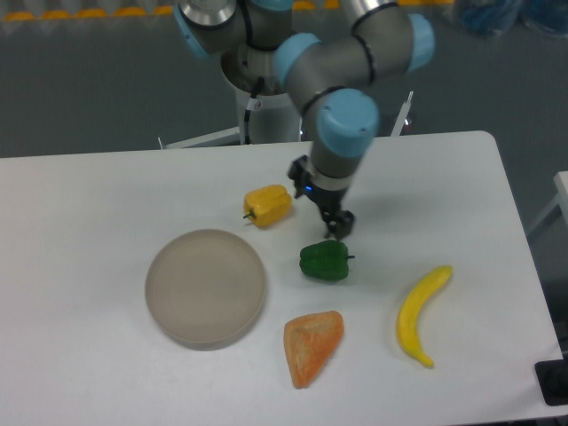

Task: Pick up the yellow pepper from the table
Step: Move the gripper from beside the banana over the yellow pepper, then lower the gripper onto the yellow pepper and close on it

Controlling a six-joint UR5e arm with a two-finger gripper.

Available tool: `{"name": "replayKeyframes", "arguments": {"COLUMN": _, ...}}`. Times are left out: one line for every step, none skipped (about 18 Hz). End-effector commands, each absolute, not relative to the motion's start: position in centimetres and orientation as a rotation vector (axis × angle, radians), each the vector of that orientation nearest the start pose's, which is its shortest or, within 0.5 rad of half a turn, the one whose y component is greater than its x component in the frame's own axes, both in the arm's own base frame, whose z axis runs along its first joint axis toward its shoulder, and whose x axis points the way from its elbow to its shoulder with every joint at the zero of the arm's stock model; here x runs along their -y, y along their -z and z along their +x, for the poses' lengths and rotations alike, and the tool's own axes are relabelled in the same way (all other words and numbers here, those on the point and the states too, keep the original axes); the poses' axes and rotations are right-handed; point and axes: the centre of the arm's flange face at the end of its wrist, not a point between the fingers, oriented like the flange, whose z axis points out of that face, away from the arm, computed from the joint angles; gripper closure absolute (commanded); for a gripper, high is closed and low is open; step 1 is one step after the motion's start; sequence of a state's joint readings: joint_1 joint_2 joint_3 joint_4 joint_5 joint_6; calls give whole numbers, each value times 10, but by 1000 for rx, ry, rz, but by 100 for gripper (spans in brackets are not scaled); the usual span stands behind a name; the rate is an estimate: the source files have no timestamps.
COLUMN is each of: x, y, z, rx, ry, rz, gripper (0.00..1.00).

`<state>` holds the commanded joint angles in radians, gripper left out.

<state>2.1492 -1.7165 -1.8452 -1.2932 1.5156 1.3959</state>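
Yellow pepper (268, 205) lies on its side on worktop (89, 195), approx mid-width, nearer the far edge than the near one; short dark stem pts toward left edge. Nothing touching it. End effector (323, 207) hangs just beside it on the right-edge side, w/ a gap between, not in contact w/ pepper. Fingers are dark, seen at an angle; jaws are wide open. Nothing seen held in it. Blue LED glows on wrist body above fingers.

Arm (342, 80) comes in from base at far edge, grey links w/ light-blue joint caps, bends down over far-middle part of worktop.

Green pepper (325, 261) sits just below end effector tips in view, near worktop center, closer to near edge than yellow one; whether tips touch it can't be told, looks like small gap. Stem pts to right edge.

Plate (206, 287), round, grey-beige, sits left of center, nearer the near edge; nothing on it.

Orange wedge (311, 345), triangular, mottled orange, lies close to near edge, between plate and banana, just apart from plate rim, tip pts at near edge.

Banana (418, 312) lies toward right edge/near-right corner, curved, one end up toward far side, other end near the near edge. Well apart from end effector and both peppers.

Grey floor behind far edge, yellow strip at top.
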Motion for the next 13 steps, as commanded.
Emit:
{"name": "replayKeyframes", "arguments": {"x": -497, "y": -305, "z": -152, "rx": -1266, "ry": 253, "rz": -2909, "gripper": 0}}
{"name": "replayKeyframes", "arguments": {"x": -497, "y": -301, "z": -145, "rx": -1266, "ry": 265, "rz": -2915, "gripper": 0}}
{"name": "replayKeyframes", "arguments": {"x": -496, "y": -296, "z": -138, "rx": -1259, "ry": 276, "rz": -2925, "gripper": 0}}
{"name": "replayKeyframes", "arguments": {"x": -494, "y": -290, "z": -132, "rx": -1249, "ry": 293, "rz": -2941, "gripper": 0}}
{"name": "replayKeyframes", "arguments": {"x": -492, "y": -286, "z": -126, "rx": -1251, "ry": 304, "rz": -2947, "gripper": 0}}
{"name": "replayKeyframes", "arguments": {"x": -491, "y": -283, "z": -121, "rx": -1257, "ry": 314, "rz": -2949, "gripper": 0}}
{"name": "replayKeyframes", "arguments": {"x": -489, "y": -279, "z": -118, "rx": -1264, "ry": 323, "rz": -2952, "gripper": 0}}
{"name": "replayKeyframes", "arguments": {"x": -486, "y": -275, "z": -116, "rx": -1266, "ry": 337, "rz": -2957, "gripper": 0}}
{"name": "replayKeyframes", "arguments": {"x": -482, "y": -270, "z": -114, "rx": -1266, "ry": 339, "rz": -2958, "gripper": 0}}
{"name": "replayKeyframes", "arguments": {"x": -478, "y": -265, "z": -112, "rx": -1264, "ry": 339, "rz": -2959, "gripper": 0}}
{"name": "replayKeyframes", "arguments": {"x": -476, "y": -260, "z": -110, "rx": -1266, "ry": 331, "rz": -2957, "gripper": 0}}
{"name": "replayKeyframes", "arguments": {"x": -474, "y": -256, "z": -109, "rx": -1265, "ry": 323, "rz": -2955, "gripper": 0}}
{"name": "replayKeyframes", "arguments": {"x": -473, "y": -253, "z": -108, "rx": -1264, "ry": 313, "rz": -2951, "gripper": 0}}
